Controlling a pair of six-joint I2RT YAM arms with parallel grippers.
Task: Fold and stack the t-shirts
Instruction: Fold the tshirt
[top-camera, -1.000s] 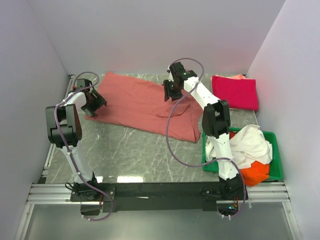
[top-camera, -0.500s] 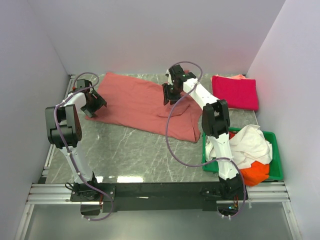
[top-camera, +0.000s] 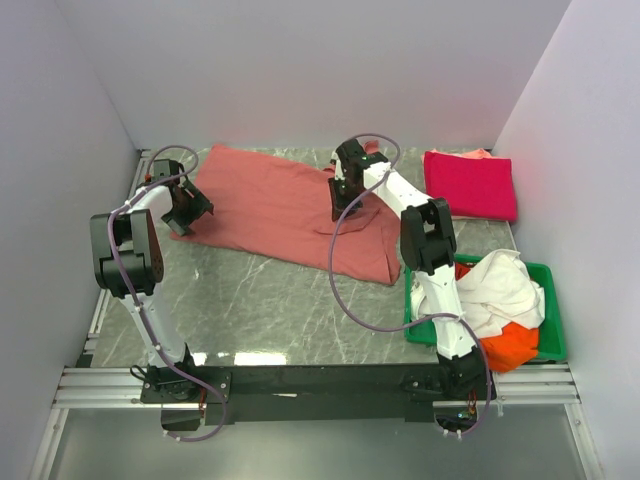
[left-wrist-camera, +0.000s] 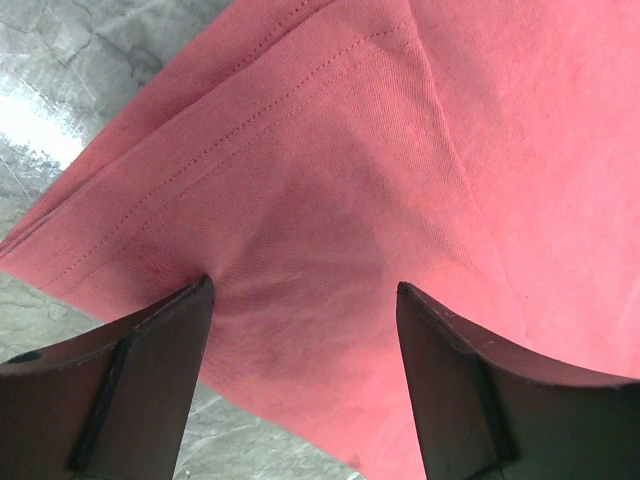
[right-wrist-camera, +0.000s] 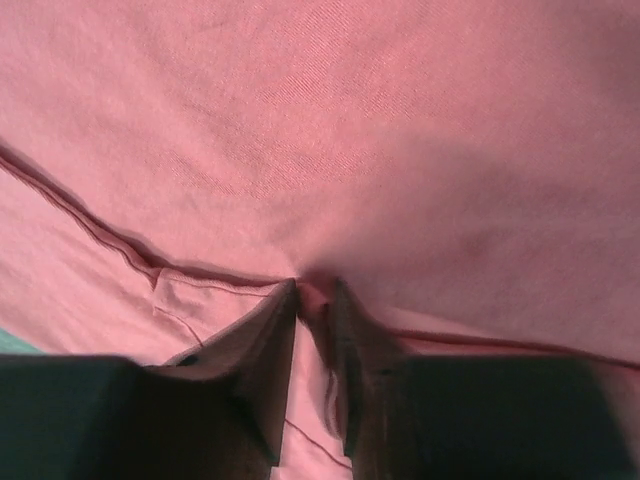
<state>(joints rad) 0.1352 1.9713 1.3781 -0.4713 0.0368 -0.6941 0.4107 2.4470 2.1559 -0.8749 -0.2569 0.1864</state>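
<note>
The left arm (top-camera: 125, 250) reaches forward to the salmon shirt (top-camera: 270, 215) at its left corner, jaws spread wide, gripping nothing. The right arm (top-camera: 430, 235) stretches to mid-shirt, jaws pinching a fold.

High overview, two close-ups: same t-shirt (top-camera: 270, 205)

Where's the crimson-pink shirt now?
Top view: the crimson-pink shirt lies folded far right, beyond the green tray, right of the salmon-red shirt.

Wide-spread fingers (left-wrist-camera: 130, 380) rest on the salmon-red t-shirt (left-wrist-camera: 400, 150) near its hemmed corner, over the marbled table (left-wrist-camera: 60, 60).
</note>
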